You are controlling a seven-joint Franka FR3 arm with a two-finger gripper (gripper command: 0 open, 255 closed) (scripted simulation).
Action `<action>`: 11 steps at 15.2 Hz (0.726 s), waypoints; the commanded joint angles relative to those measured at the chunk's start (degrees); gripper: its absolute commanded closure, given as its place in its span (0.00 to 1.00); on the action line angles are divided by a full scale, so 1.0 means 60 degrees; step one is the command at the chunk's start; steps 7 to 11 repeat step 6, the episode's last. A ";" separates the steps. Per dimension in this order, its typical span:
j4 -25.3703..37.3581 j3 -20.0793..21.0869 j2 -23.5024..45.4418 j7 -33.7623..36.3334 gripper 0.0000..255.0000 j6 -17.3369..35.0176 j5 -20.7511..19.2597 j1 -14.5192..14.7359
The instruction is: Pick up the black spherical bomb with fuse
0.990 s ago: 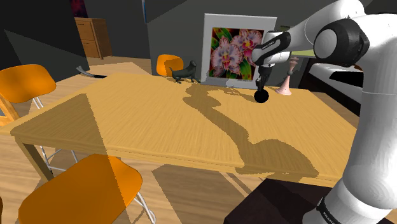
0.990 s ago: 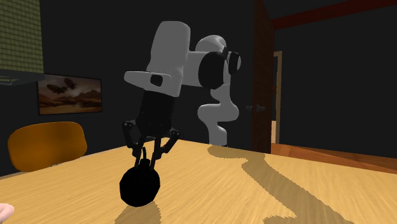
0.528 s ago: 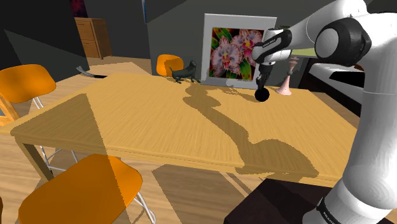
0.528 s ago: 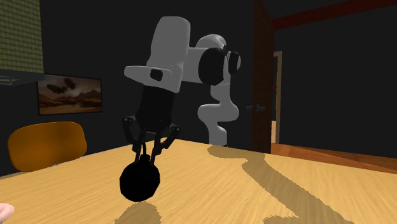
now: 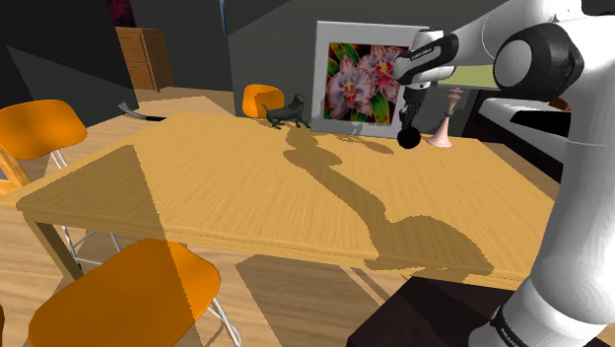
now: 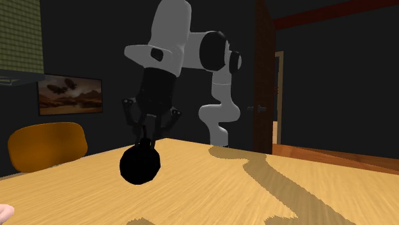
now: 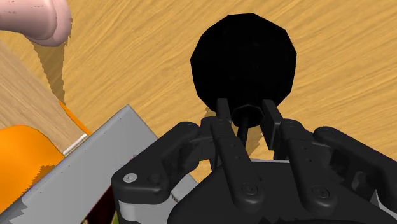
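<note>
The black round bomb (image 5: 408,139) (image 6: 139,166) (image 7: 245,56) hangs clear of the wooden table (image 5: 246,187), its shadow showing on the wood below it in the second exterior view. My gripper (image 5: 408,126) (image 6: 148,140) (image 7: 245,114) is shut on the short neck and fuse at the bomb's top, one black finger on each side. The ball hangs straight down under the fingers, near the table's far right part in the shoulder view.
A pink chess-piece figure (image 5: 444,126) (image 7: 38,19) stands just beyond the bomb. A framed orchid picture (image 5: 363,83) and a dark cat figurine (image 5: 284,112) stand at the table's far edge. Orange chairs (image 5: 39,133) (image 6: 45,147) surround the table.
The gripper has risen with the bomb in it; the ball has lifted off the tabletop and now hangs above it.
</note>
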 commanded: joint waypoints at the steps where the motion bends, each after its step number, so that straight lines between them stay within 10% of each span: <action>1: 0.0222 -0.0011 -0.0045 -0.0019 1.00 -0.0258 -0.0011 -0.0006; 11: 0.0555 -0.0025 -0.0099 -0.0043 1.00 -0.0639 -0.0025 -0.0014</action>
